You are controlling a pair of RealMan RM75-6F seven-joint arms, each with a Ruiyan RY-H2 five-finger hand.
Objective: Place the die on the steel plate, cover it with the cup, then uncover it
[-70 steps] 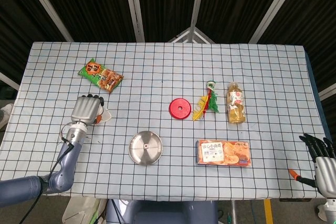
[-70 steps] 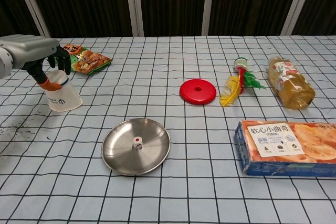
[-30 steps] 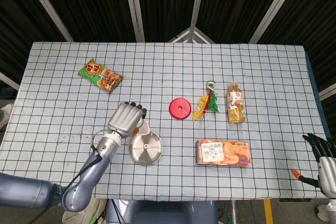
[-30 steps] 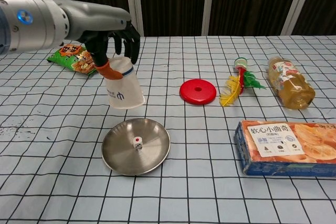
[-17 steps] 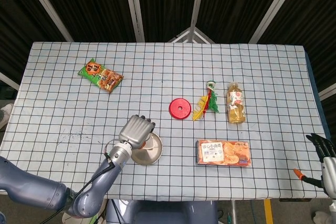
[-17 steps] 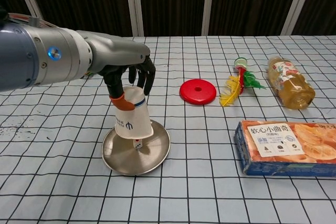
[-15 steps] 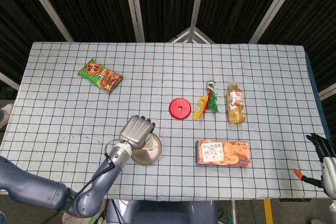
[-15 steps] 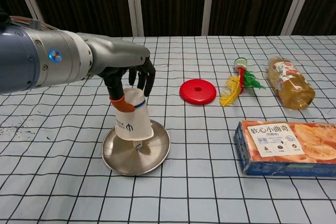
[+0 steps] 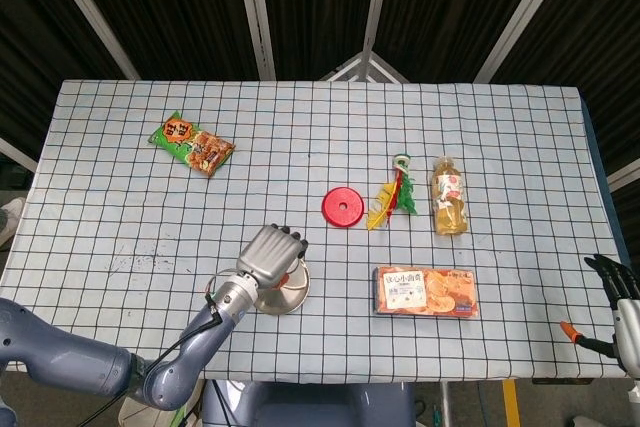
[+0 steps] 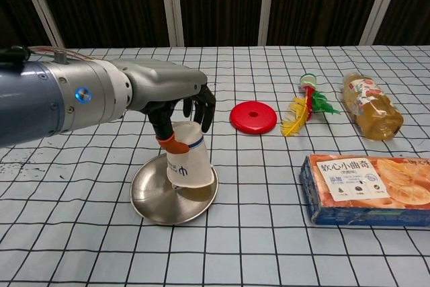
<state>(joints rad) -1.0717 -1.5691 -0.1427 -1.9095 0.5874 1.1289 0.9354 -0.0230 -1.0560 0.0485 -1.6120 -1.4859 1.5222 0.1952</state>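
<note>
My left hand (image 10: 180, 113) grips a white paper cup (image 10: 189, 162) upside down over the steel plate (image 10: 151, 199). The cup's rim is at or just above the plate's surface and leans slightly. The die peeks out below the cup's rim. In the head view the left hand (image 9: 271, 254) covers most of the cup, and only part of the steel plate (image 9: 287, 297) shows. My right hand (image 9: 623, 297) hangs off the table's right front corner with its fingers apart and nothing in it.
A red disc (image 10: 253, 117) and a feathered shuttlecock (image 10: 304, 107) lie behind the plate to the right. A drink bottle (image 10: 369, 108) lies further right. A biscuit box (image 10: 368, 187) sits at the front right, a snack bag (image 9: 191, 143) at the back left.
My left hand has carried the cup from the table's left side over to the plate and lowered it over the die, which still partly shows. The right hand has barely moved.
</note>
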